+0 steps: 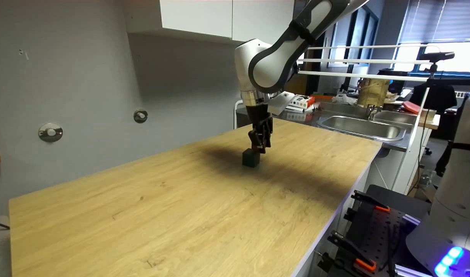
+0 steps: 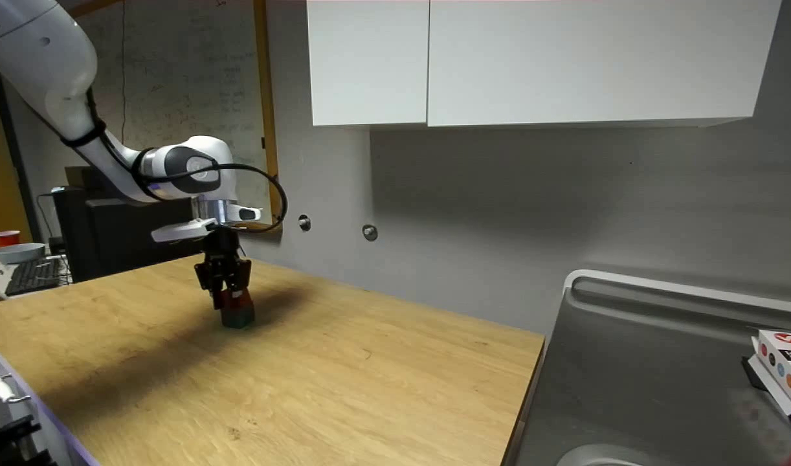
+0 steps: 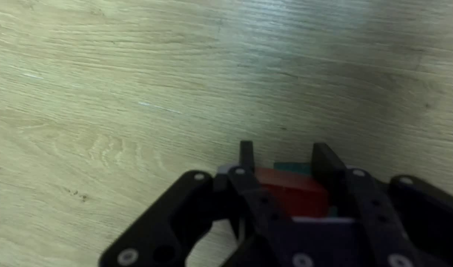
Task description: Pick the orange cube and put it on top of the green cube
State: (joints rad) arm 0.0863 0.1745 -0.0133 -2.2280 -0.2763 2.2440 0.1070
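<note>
The green cube (image 1: 250, 158) stands on the wooden table in both exterior views. The orange cube (image 2: 241, 303) sits directly above the green cube (image 2: 238, 318), with no gap that I can see. The gripper (image 1: 260, 148) points down over the cubes and hides most of the orange cube in that view. In the wrist view the gripper (image 3: 283, 155) has one finger close on each side of the orange cube (image 3: 298, 200). The cube looks slightly turned, with a thin gap at the right finger. A strip of the green cube (image 3: 291, 167) shows behind it. Firm contact is unclear.
The wooden table (image 1: 162, 215) runs along a grey wall (image 2: 434, 272). White cabinets (image 2: 531, 65) hang above. A metal sink (image 1: 327, 125) and a white box (image 2: 787, 372) lie beyond the table's end. Clamps (image 1: 350, 246) sit near the robot's base.
</note>
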